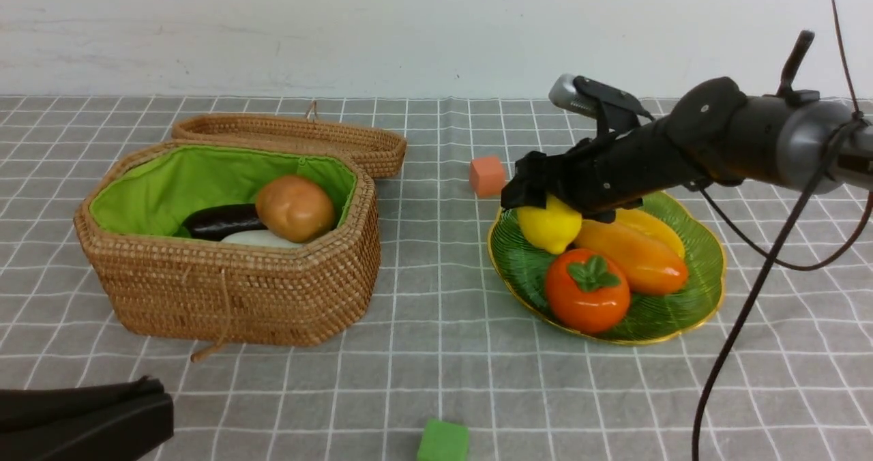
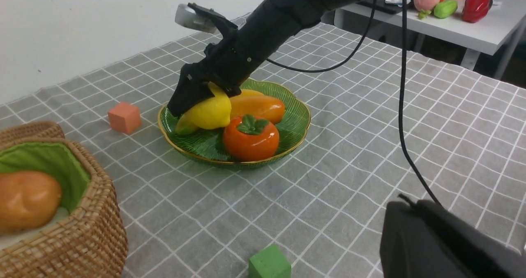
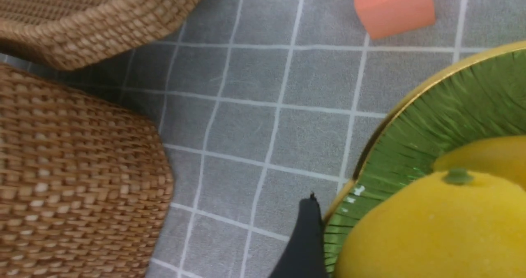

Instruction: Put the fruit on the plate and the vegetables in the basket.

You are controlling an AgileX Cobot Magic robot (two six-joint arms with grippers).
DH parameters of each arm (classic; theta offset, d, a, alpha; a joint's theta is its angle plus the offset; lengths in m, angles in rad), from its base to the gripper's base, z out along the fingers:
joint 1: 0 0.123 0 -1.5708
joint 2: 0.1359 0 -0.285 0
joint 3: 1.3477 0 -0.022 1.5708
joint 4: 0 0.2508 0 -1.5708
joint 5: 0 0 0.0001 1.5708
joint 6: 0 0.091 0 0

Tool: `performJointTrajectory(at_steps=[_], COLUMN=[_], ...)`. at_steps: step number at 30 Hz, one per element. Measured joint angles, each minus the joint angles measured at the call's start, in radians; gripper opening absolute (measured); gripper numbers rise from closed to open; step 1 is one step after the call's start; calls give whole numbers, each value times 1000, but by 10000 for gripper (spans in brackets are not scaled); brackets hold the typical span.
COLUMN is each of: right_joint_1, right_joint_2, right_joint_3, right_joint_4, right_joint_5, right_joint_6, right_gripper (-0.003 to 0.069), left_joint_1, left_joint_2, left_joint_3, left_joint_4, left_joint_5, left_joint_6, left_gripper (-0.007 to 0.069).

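Green cube: nearest the camera, on the tabletop, well in front of the plate and to its left.
Left gripper: dark body at the near left corner, well apart from the plate; fingers together, holding nothing.
Plate: green ribbed glass with a gold scalloped rim, flat on the checked grey cloth; landmark for all entries below.
Persimmon: on the plate, at its near edge, leaf cap up.
Mango: on the plate, behind the persimmon, touching it.
Banana: on the plate, behind the mango, mostly hidden by the arm.
Lemon: on the plate at its left side, beside the mango, stem end toward the back of the plate.
Right gripper: low over the plate's left side, straddling the lemon; fingers spread wide around the lemon; one dark fingertip sits just outside the plate rim; whether the pads press the lemon cannot be told.
Orange cube: on the tabletop just behind the plate's left edge.
Basket: left of the plate, well apart, lid thrown open behind it, green lining showing.
Potato: inside the basket, on top of the other vegetables.
Eggplant: inside the basket, beside the potato on the side away from the plate.
Radish: inside the basket, under the potato, only a white strip visible.
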Motion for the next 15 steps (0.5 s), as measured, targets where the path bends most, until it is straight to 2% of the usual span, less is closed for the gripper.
performJointTrajectory(at_steps=[3, 7, 11, 15], right_joint_1=[0, 0, 0, -13], right_joint_2=[-7, -40, -94, -206], right_joint_3=[-1, -1, -1, -1], right_joint_4=[-6, -64, -155, -236], right_joint_5=[7, 23, 47, 174], right_joint_6=[0, 0, 0, 20], right_gripper=[671, 668, 622, 510], left_joint_1=[0, 0, 0, 0], left_joint_2=[0, 0, 0, 0], left_joint_3=[0, 0, 0, 0], left_joint_4=[0, 0, 0, 1], left_joint_5=[0, 0, 0, -30], left_joint_6=[0, 0, 0, 0], left_gripper=[-10, -10, -10, -10])
